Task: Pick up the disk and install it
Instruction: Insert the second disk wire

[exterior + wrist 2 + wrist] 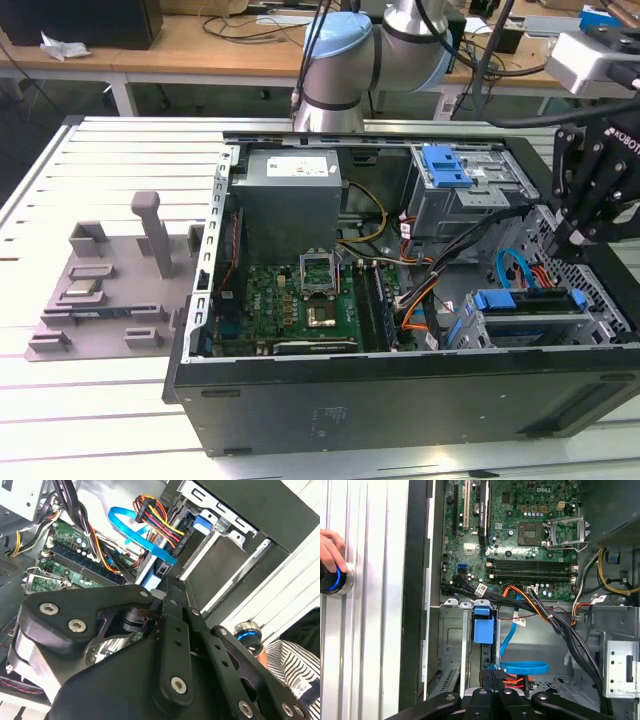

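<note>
Tool (492,672) above installed disk (528,303)

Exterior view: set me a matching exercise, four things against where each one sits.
1. silver hard disk in a bright blue plastic bracket
2. grey moulded parts tray
3. grey metal power supply box
4. black robot hand

A. on the white slatted table, outside the black computer case, at the exterior view's left
B. above the case's edge, at the exterior view's right
C. in the metal drive cage
D. against the case's far wall

Pairs: 1-C, 2-A, 3-D, 4-B
</note>
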`<action>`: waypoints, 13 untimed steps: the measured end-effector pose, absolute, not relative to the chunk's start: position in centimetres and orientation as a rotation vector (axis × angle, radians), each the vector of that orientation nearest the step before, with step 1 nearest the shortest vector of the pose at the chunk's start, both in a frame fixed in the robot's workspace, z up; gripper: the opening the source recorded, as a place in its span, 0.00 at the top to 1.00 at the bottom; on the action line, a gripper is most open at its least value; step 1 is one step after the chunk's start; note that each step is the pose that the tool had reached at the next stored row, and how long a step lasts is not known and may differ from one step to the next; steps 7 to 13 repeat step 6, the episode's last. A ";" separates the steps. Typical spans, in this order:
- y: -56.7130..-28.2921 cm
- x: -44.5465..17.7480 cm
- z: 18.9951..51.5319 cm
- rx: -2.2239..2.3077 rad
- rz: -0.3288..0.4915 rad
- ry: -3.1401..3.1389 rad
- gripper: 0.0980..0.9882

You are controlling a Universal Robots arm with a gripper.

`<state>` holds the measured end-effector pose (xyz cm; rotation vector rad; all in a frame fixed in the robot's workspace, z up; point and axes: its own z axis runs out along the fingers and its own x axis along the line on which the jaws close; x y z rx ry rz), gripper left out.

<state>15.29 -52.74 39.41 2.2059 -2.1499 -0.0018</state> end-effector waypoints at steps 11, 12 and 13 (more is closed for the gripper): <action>-52.7 15.3 39.5 2.206 -0.001 -2.150 0.99; -52.7 15.3 39.5 2.206 -0.001 -2.150 0.99; -52.7 15.3 39.5 2.206 -0.001 -2.150 0.99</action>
